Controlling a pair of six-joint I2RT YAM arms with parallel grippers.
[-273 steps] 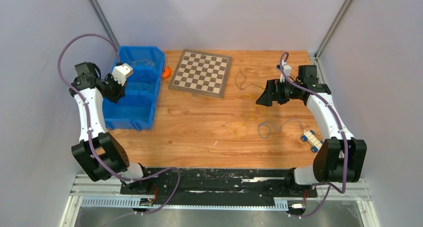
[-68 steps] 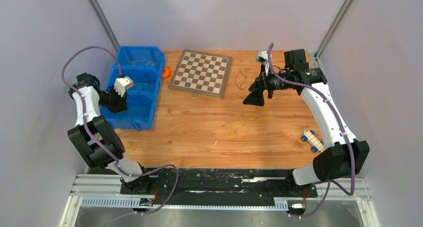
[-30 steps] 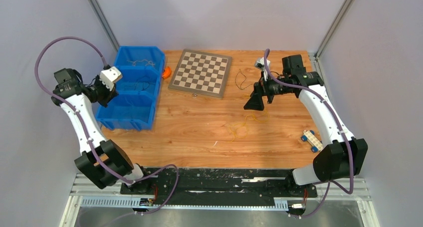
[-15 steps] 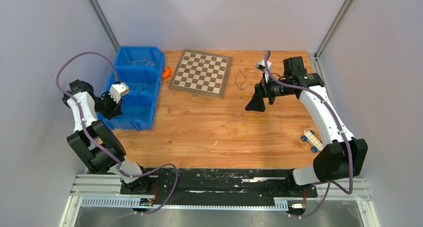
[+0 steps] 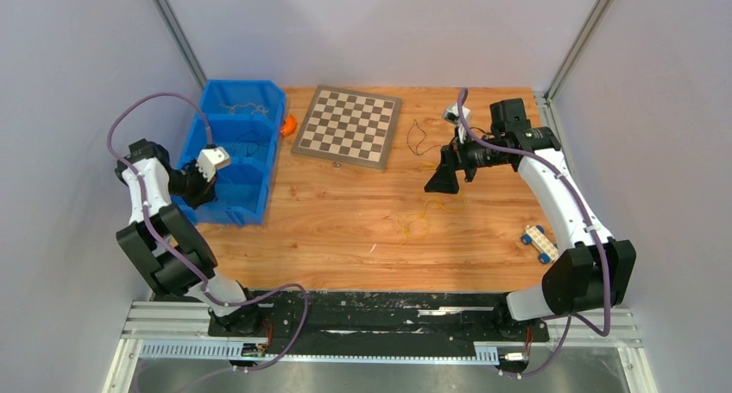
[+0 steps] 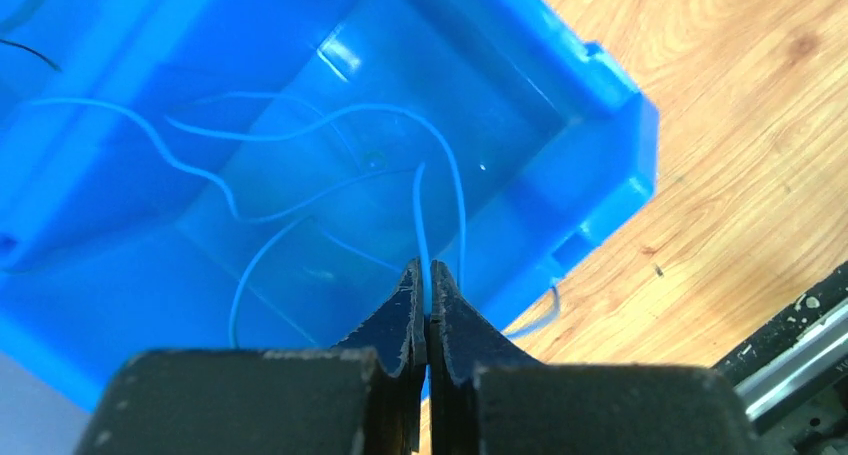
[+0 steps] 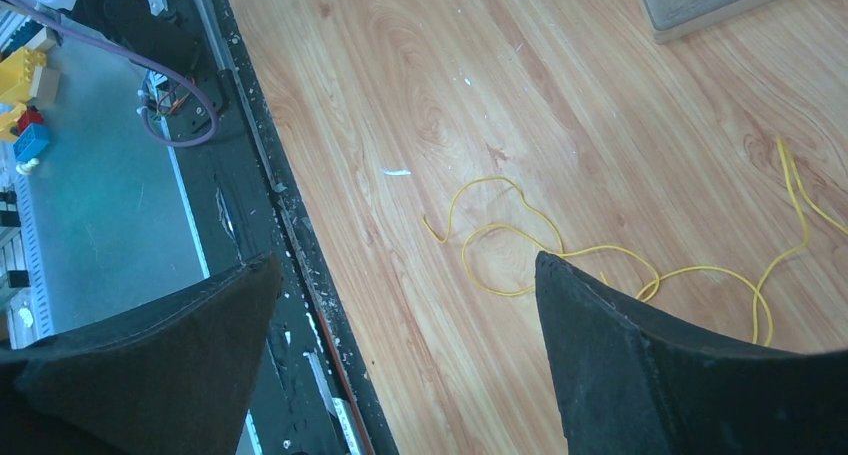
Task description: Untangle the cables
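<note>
My left gripper (image 6: 426,275) is shut on a thin blue-grey cable (image 6: 420,210), whose loops lie in the near compartment of a blue bin (image 6: 600,75). In the top view this gripper (image 5: 195,191) hangs over the bin's (image 5: 229,213) near-left part. A yellow cable (image 5: 419,220) lies in loose loops on the wooden table. My right gripper (image 5: 440,179) hovers above it, open and empty. In the right wrist view the yellow cable (image 7: 520,245) lies between and beyond the spread jaws of that gripper (image 7: 405,265). A dark cable (image 5: 417,138) lies next to the chessboard.
A chessboard (image 5: 347,125) lies at the back middle, with a small orange object (image 5: 288,123) between it and the bin. More thin wires (image 5: 242,108) lie in the bin's far compartment. A white-and-blue toy block (image 5: 539,243) sits at the table's right.
The blue-grey cable that lay on the right of the table is now at the bin. My left arm swung outward, then came back over the bin. The right arm has risen a little and moved sideways.
</note>
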